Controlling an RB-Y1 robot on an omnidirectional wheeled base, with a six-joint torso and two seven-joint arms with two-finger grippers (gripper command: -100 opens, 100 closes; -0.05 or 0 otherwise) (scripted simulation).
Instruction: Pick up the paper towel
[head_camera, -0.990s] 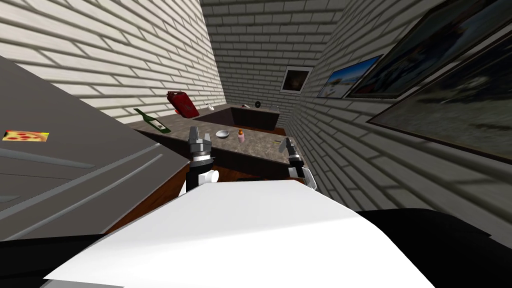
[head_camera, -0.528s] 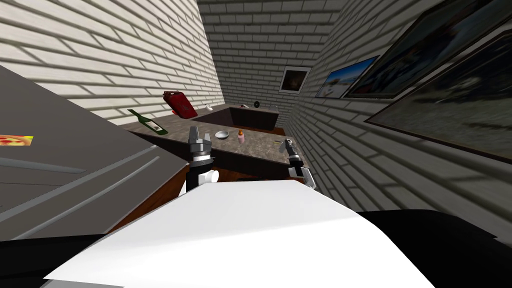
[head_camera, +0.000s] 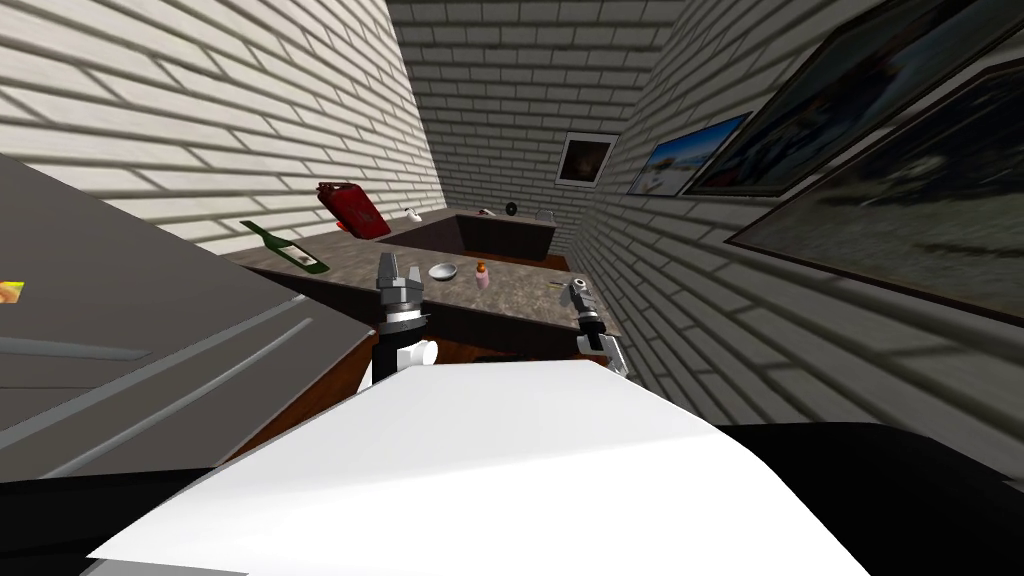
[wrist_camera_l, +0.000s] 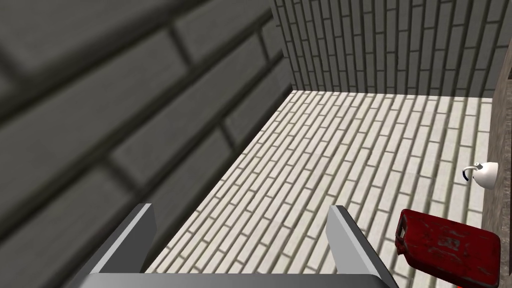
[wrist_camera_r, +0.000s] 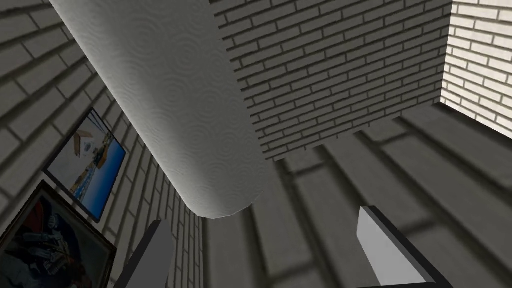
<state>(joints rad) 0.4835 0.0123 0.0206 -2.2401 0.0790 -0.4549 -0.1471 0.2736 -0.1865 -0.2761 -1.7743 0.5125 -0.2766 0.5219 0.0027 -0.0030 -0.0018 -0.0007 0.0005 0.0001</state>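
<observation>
While the right gripper (wrist_camera_r: 264, 217) has its two fingers wide apart and holds nothing, the paper towel (wrist_camera_r: 185, 100) stands just in front of it in the right wrist view. It is a white roll with a faint swirl pattern. Its rounded end comes near the gap between the fingers, closer to the finger on the side of the framed pics, and neither finger touches it.

In the head view the right gripper (head_camera: 577, 288) is right of centre, over the near edge of the counter (head_camera: 520, 295). The left gripper (head_camera: 399, 268) is at centre-left, over the same edge.

The left gripper (wrist_camera_l: 241, 206) is also fully open and empty in its wrist view. A red canister (wrist_camera_l: 450, 247) and a white kettle (wrist_camera_l: 482, 174) are off to one side of it.

On the counter in the head view are a green bottle (head_camera: 285, 247) at the left, standing upright, the red canister (head_camera: 353, 208) behind it, and a bowl (head_camera: 443, 271) and a small pink bottle (head_camera: 482, 275) near the centre.
</observation>
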